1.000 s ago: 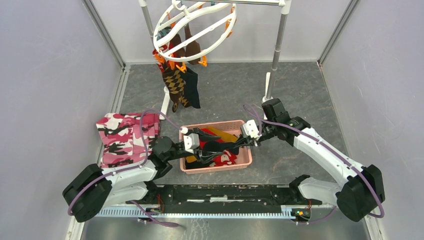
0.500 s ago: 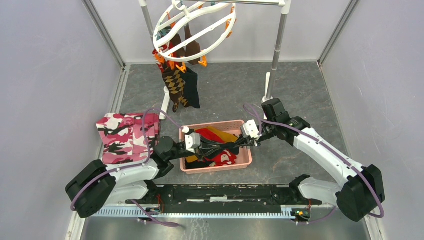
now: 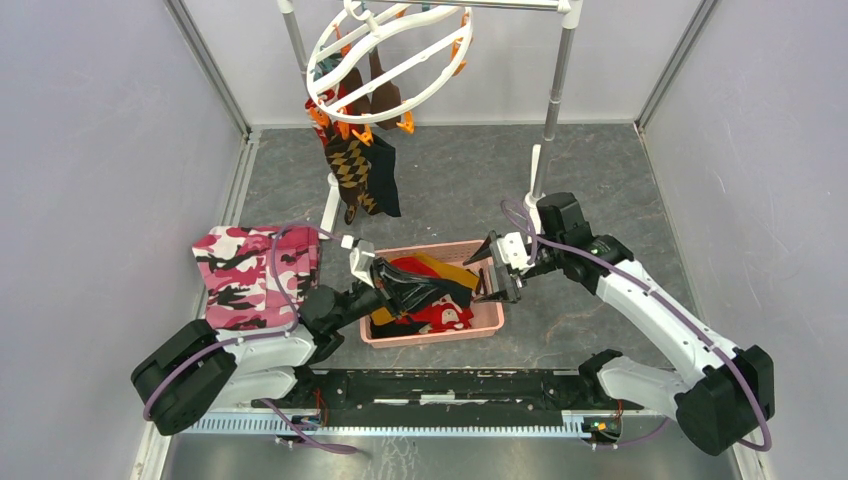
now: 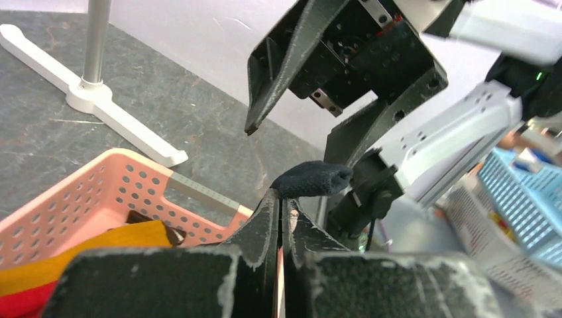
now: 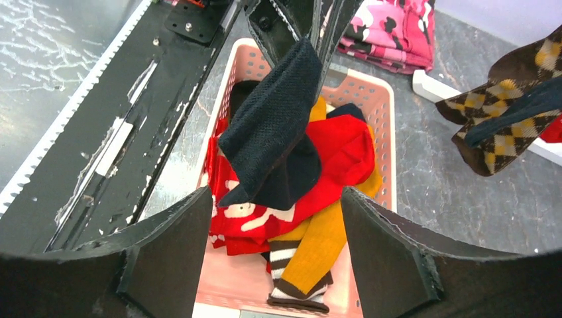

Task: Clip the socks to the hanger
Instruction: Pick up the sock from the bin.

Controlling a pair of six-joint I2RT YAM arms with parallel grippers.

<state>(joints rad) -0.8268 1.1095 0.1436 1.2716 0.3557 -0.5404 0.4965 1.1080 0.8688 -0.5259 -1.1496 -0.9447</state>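
Pink, white and black camouflage cloth (image 3: 255,275) lying at the near left, no part of the job. Far behind it, white ring hanger (image 3: 390,60) hooked on a metal rack (image 3: 562,70), an argyle sock (image 3: 350,170) and a few dark ones already clipped and dangling, some orange clips (image 3: 405,125) seemingly free. Toward the middle, left gripper (image 3: 388,282) pinched tight on a dark navy sock (image 5: 278,126), held up just above the pink basket (image 3: 432,337). Inside the basket, red, mustard and striped socks (image 5: 331,159) in a loose heap. At the right, right gripper (image 3: 492,278) with jaws spread wide, holding nothing, just beside the raised sock. Judged partway: several socks hung, one in hand, a heap left to clip.
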